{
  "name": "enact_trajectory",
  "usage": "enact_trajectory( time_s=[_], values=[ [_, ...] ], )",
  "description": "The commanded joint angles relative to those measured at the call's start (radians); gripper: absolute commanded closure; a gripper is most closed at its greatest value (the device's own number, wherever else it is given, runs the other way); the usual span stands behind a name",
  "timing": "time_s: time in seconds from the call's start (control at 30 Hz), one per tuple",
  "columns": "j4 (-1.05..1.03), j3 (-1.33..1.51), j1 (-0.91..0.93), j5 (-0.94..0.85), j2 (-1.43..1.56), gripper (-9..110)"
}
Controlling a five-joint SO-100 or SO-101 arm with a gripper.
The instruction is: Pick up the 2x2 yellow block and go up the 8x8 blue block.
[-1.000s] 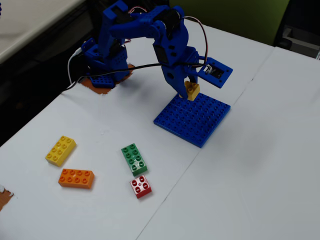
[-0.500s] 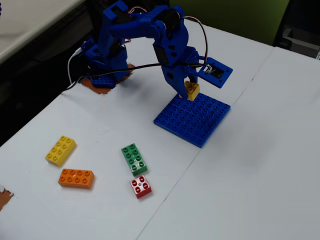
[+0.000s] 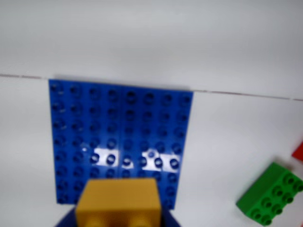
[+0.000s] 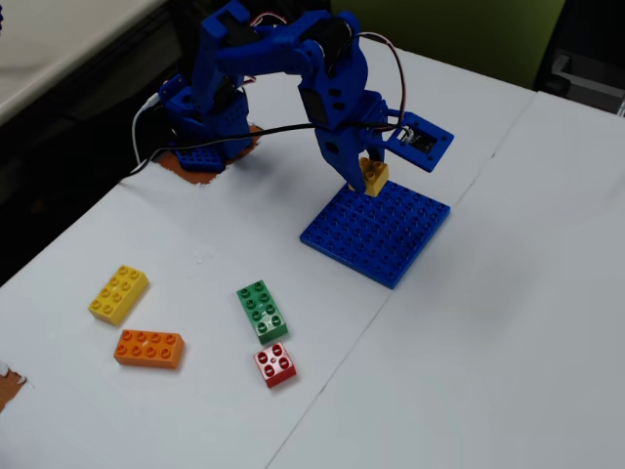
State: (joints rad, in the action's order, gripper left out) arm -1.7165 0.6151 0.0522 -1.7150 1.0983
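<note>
The small yellow 2x2 block (image 4: 374,177) is held in my blue gripper (image 4: 366,176), which is shut on it. In the wrist view the block (image 3: 118,201) fills the bottom centre between the blue jaws. It hangs over the near-arm edge of the large flat blue 8x8 baseplate (image 4: 381,234); whether it touches the studs I cannot tell. The baseplate (image 3: 118,127) lies flat on the white table, spread out ahead of the block in the wrist view.
A green 2x4 brick (image 4: 262,311) and a red 2x2 brick (image 4: 275,364) lie in front of the plate in the fixed view. The green brick also shows at right in the wrist view (image 3: 272,198). A yellow 2x4 brick (image 4: 118,294) and an orange 2x4 brick (image 4: 148,349) lie at the left.
</note>
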Motion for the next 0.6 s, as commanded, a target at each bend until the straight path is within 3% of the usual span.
enact_trajectory(
  time_s=[0.0, 0.57],
  values=[
    [-0.006, -0.032, -0.008, -0.006, 0.018, 102],
    [-0.008, -0.040, -0.009, -0.006, 0.017, 102]
  ],
)
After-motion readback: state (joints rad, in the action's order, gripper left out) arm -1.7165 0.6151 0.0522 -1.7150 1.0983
